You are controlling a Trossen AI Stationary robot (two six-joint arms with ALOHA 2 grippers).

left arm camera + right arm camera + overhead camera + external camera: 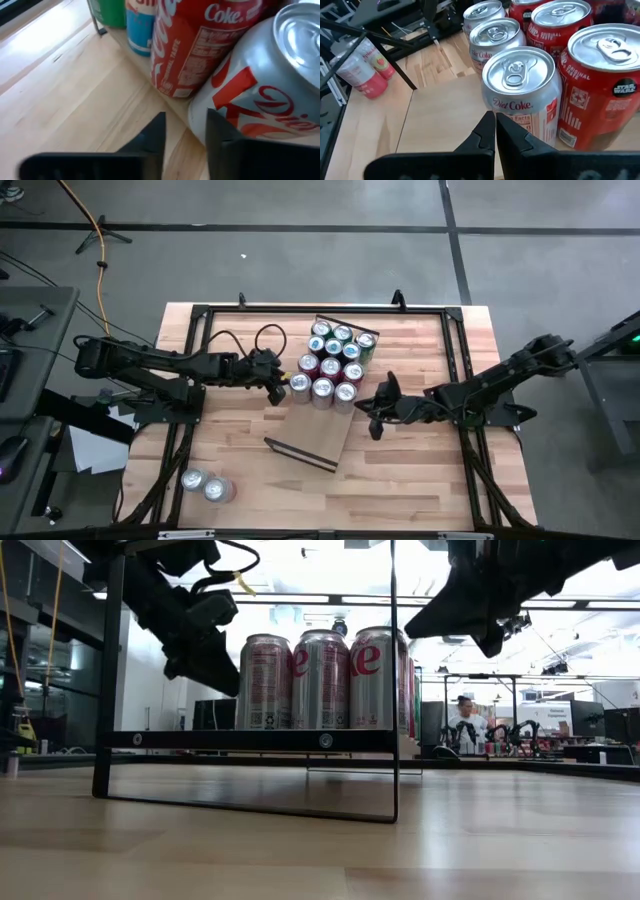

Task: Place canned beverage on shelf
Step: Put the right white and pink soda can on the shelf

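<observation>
I see two loose cans (206, 485) near the table's front-left corner. My left gripper (277, 387) sits beside a silver can (298, 384) at the shelf's (322, 435) left edge, fingers (150, 140) narrowly apart with nothing between them. Twelve cans are clustered upright on the shelf's far half. My right gripper (372, 412) hovers at the shelf's right edge, fingers pressed together, empty.

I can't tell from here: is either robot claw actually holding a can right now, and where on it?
Neither. The left gripper sits empty beside a Diet Coke can on the shelf; the right gripper is shut on nothing.
</observation>
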